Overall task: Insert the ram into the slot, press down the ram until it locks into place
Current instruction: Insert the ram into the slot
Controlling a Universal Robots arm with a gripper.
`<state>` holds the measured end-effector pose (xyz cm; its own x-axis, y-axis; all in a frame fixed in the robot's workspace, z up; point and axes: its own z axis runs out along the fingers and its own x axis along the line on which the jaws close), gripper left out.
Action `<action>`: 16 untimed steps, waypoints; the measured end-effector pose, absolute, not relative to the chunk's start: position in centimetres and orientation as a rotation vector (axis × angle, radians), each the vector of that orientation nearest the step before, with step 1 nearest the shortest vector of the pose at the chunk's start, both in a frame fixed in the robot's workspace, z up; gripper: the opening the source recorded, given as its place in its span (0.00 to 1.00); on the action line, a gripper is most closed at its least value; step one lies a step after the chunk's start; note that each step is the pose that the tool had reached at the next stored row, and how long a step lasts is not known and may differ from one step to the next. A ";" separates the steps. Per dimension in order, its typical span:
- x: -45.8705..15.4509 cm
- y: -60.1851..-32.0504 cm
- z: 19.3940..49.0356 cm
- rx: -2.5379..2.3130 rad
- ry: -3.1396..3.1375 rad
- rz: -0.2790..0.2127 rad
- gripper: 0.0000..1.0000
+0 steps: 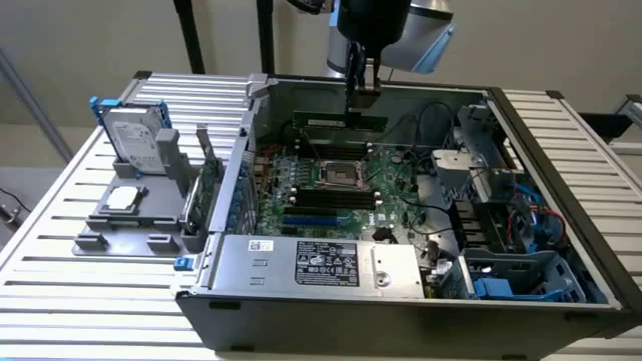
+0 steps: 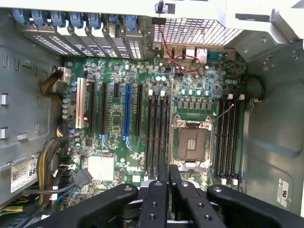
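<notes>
- Exterior view's left: hard drive (image 1: 135, 143) upright on grey holder (image 1: 120, 218), on slatted table (image 1: 60, 301), outside PC case (image 1: 301, 316).
- Gripper (image 1: 358, 96) over case's far side, fingers almost closed, pinching ram (image 1: 326, 119) by its top edge. Ram is level, above the board, not seated.
- Wrist view: gripper (image 2: 167, 172) w/ ram (image 2: 170, 118) edge-on, a thin line between black slots (image 2: 156, 133) and CPU socket (image 2: 194, 142).
- Can't tell which slot it lines up w/. Ram's gripped part is hidden by fingers.
</notes>
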<state>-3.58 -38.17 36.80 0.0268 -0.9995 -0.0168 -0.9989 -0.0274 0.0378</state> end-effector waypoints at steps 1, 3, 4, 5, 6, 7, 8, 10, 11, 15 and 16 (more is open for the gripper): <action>-3.6 -38.2 36.8 2.240 -2.180 -0.060 0.13; -3.6 -38.2 36.8 2.240 -2.180 -0.060 0.13; -3.6 -38.2 36.8 2.240 -2.180 -0.060 0.13; -3.6 -38.2 36.8 2.240 -2.180 -0.060 0.13; -3.6 -38.2 36.8 2.240 -2.180 -0.060 0.13; -3.6 -38.2 36.8 2.240 -2.180 -0.060 0.13; -3.6 -38.2 36.8 2.240 -2.180 -0.060 0.13; -3.6 -38.2 36.8 2.240 -2.180 -0.060 0.13; -3.6 -38.2 36.8 2.240 -2.180 -0.060 0.13; -3.6 -38.2 36.8 2.240 -2.180 -0.060 0.13; -3.6 -38.2 36.8 2.240 -2.180 -0.060 0.13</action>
<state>-3.57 -38.17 36.78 0.0268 -0.9995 -0.0167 -0.9989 -0.0274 0.0378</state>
